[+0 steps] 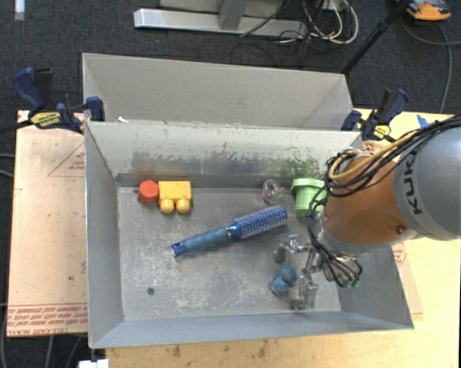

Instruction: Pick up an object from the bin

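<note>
Small blue plastic lump (282,281) sits toward the lower right of the grey metal bin (211,292), a bit below the bristle end of a blue plastic hairbrush (232,232). Its long axis seems to run diagonally, lower-left to upper-right, though it's hard to tell. Gripper (295,272) hangs just beside it, fingers spread apart, nothing between them.

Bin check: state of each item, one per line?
Brush: flat, diagonal, mid-floor.
Orange block: at back wall.
Yellow block: right beside it.
Green cup: back wall, partly behind arm.
Clear ball: resting beside cup.
Blue piece: on floor beside gripper.
</note>
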Action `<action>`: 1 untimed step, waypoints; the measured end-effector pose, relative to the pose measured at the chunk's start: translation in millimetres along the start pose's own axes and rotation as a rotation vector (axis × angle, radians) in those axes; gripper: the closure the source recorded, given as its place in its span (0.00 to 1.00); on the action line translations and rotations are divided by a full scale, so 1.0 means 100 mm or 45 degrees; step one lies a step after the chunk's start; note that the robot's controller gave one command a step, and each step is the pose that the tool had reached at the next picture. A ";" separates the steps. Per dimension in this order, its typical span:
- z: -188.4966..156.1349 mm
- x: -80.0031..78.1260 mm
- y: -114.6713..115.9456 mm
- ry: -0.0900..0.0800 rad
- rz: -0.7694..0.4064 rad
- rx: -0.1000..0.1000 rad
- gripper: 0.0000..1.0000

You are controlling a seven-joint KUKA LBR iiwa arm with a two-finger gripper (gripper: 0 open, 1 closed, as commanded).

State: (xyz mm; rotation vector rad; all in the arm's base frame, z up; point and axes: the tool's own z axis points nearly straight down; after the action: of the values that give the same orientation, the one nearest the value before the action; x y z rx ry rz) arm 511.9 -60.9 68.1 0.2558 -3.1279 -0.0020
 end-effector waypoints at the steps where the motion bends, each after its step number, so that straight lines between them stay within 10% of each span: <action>1: -0.02 -0.01 0.00 -0.004 -0.003 0.001 1.00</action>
State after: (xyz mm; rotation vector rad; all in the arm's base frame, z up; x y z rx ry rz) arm 513.0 -60.6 69.9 0.2595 -3.1309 -0.0011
